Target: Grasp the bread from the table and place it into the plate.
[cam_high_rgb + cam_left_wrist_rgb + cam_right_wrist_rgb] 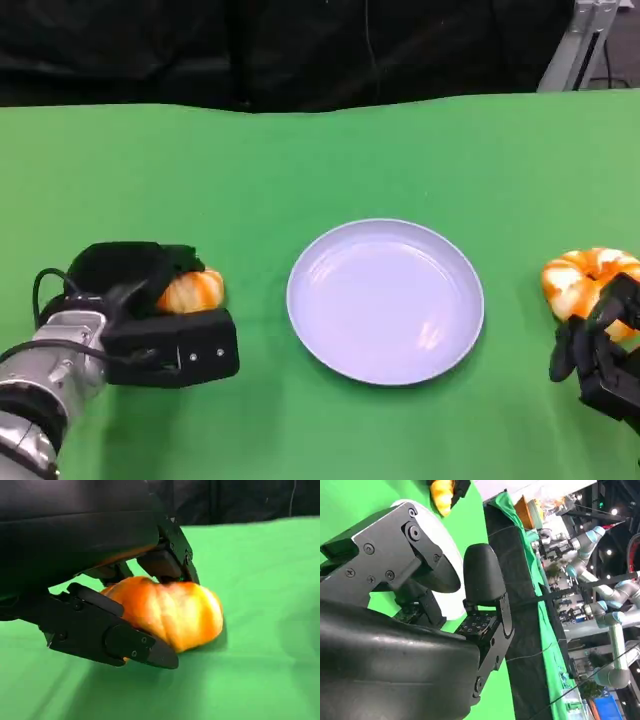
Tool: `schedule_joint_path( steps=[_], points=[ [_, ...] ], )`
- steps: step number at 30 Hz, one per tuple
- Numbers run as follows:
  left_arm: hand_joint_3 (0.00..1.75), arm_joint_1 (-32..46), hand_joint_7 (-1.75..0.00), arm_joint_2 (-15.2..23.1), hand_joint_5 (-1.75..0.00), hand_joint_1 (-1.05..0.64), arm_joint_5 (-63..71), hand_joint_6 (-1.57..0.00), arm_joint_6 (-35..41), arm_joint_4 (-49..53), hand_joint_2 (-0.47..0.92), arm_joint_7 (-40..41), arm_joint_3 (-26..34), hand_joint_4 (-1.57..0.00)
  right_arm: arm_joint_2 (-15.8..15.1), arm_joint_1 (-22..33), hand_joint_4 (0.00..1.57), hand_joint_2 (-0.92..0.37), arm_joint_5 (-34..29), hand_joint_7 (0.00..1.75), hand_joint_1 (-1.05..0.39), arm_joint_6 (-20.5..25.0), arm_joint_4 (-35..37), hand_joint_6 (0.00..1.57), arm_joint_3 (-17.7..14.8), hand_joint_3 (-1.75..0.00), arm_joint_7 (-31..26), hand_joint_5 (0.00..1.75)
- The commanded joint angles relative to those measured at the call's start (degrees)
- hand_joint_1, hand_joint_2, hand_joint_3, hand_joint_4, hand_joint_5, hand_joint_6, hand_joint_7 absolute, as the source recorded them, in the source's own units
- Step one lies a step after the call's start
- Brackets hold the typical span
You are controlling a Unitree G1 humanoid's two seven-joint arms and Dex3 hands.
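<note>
Still closing on the bread [170,612] with the left hand [150,320], left of the plate [385,300] on the green table [300,160]. Seemingly still resting on the cloth. Could slip out on lifting if pinched too shallowly. Right hand [600,350] empty beside a second bread [590,280], fingers loosely apart, risking a nudge.
</note>
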Motion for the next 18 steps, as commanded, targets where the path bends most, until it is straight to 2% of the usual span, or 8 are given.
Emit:
schedule_joint_path(
  steps=[1, 7, 13, 18],
  points=[
    [0.38, 1.2, -1.73, 0.3, -1.74, -0.07, -0.8, -0.50, -1.8, -0.1, 0.92, 1.1, 0.1, -0.63, -1.0, 0.5, 0.92, -0.42, 0.6, 1.70, -0.02, 0.1, -0.8, 0.77, -0.5, -1.47, 0.2, 1.75],
    [0.25, 1.1, -1.75, 1.9, -1.75, -0.04, 0.2, -0.50, -5.1, -6.4, 0.91, 5.4, 0.2, -0.58, -1.1, 0.7, 0.92, -0.42, 0.4, 1.70, -0.03, 0.3, -1.2, 0.77, -0.4, -1.47, -0.2, 1.75],
    [0.17, 1.8, -1.70, 3.0, -1.75, -0.05, 1.6, -0.53, -4.8, -14.3, 0.90, 5.8, 0.1, -0.58, -1.0, 0.6, 0.91, -0.42, 0.6, 1.70, -0.03, 0.5, -1.0, 0.77, -0.5, -1.47, -0.2, 1.75],
    [0.14, 2.5, -1.73, 2.9, -1.75, -0.04, 2.3, -0.53, -3.0, -22.2, 0.91, 4.6, 0.4, -0.60, -1.0, 0.7, 0.93, -0.42, 0.4, 1.70, -0.03, 0.9, -1.4, 0.78, -0.5, -1.48, -0.7, 1.75]
  ],
)
